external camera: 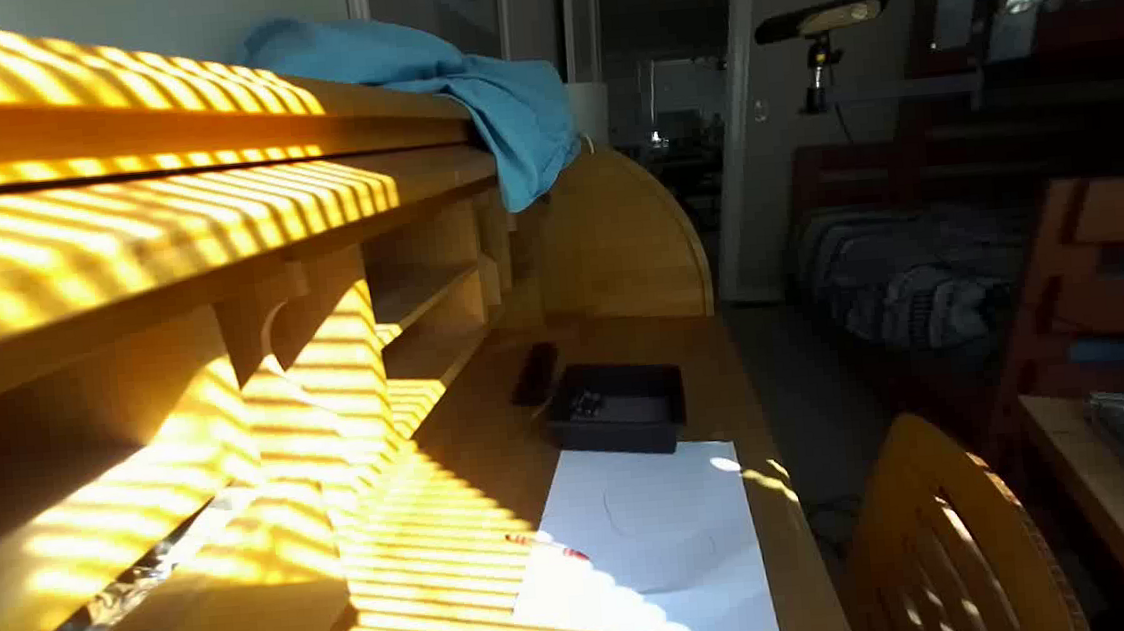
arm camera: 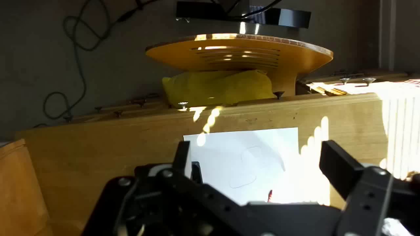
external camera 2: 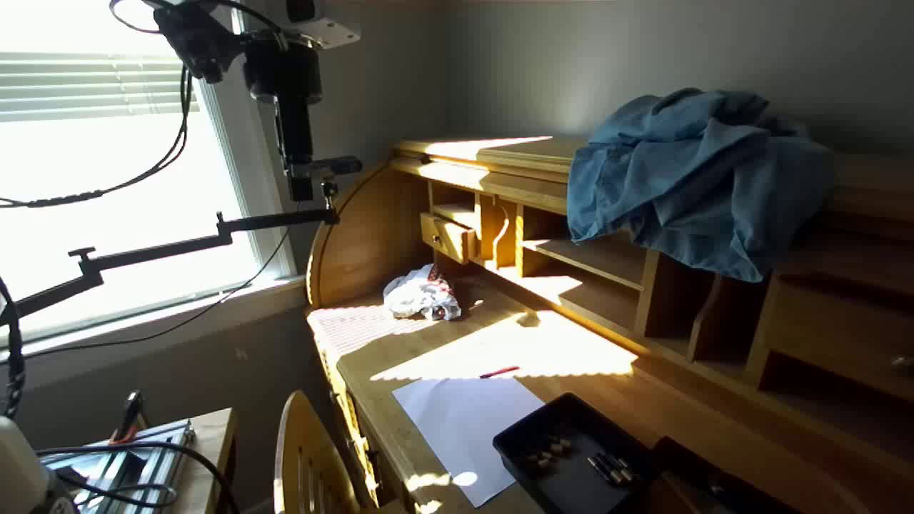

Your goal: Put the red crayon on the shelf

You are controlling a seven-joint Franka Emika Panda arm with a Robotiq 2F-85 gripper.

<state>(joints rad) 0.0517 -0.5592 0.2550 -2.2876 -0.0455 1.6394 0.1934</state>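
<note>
The red crayon (external camera: 575,553) (external camera 2: 500,372) lies on the desk across the edge of a white sheet of paper, partly in sunlight. In the wrist view only one end of the crayon (arm camera: 269,196) shows; the gripper body hides the rest. The shelf (external camera: 427,301) (external camera 2: 582,264) is the light wooden cubby unit along the back of the desk; it is out of the wrist view. My gripper (arm camera: 257,164) is wide open and empty, pointing down with the paper between its fingers, well below. In an exterior view the gripper (external camera 2: 300,187) hangs high near the window.
A black tray (external camera: 622,441) (external camera 2: 571,485) with small items stands beside the paper (external camera: 657,509) (external camera 2: 457,421). A dark box (external camera: 534,373) lies by it. A blue cloth (external camera 2: 692,171) drapes over the desk top. A crumpled bag (external camera 2: 421,293), open drawer (external camera 2: 446,235) and chair (arm camera: 239,49) are near.
</note>
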